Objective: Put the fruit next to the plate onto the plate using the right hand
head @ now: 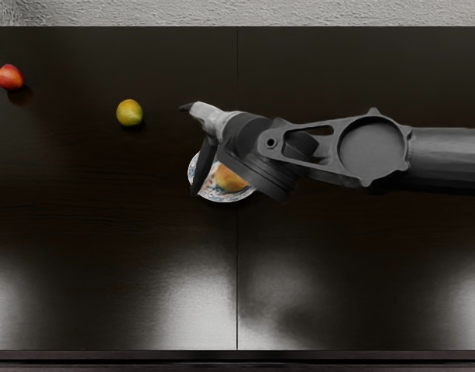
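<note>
the table (105, 256) is really dark, nearly black-brown, with a faint streaky grain and a thin vertical line down the middle. it's glossy too, with big washed-out white patches toward the near edge. the strip of wall (237, 12) along the top is pale grey and speckled.

the small fruit (8, 77) at the far left is bright red with a touch of orange. the round fruit (129, 112) is yellow going greenish. the fruit on the plate (228, 180) is a warm orange-yellow. the plate (214, 197) looks white with a busy bluish pattern round the rim, too small to make out.

the right hand (214, 139) is dark charcoal grey with a paler grey bit at the tip. the right arm (423, 159) is plain matte grey.
</note>
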